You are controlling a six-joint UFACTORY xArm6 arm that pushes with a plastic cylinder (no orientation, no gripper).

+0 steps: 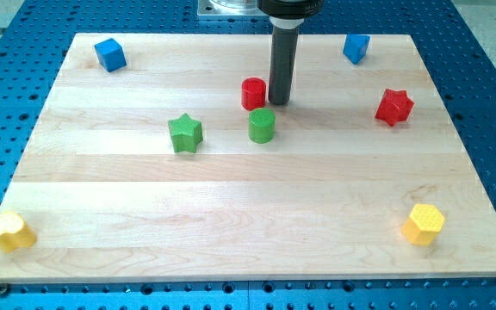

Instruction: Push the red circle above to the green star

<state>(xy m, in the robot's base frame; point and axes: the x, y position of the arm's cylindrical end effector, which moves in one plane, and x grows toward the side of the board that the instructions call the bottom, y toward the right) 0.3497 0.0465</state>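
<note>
The red circle (253, 93) stands a little above the board's middle. The green star (184, 133) lies below it and to its left, well apart from it. My tip (280, 102) comes down from the view's top and rests just right of the red circle, touching or nearly touching its right side. A green circle (262, 126) sits directly below the red circle and the tip, close to both.
A red star (394, 106) lies at the right. A blue cube sits at the top left (109, 53) and a blue triangle at the top right (356, 47). A yellow block (9, 231) is at the bottom left corner, a yellow hexagon (424, 224) at the bottom right. The wooden board (248, 224) lies on a blue perforated table.
</note>
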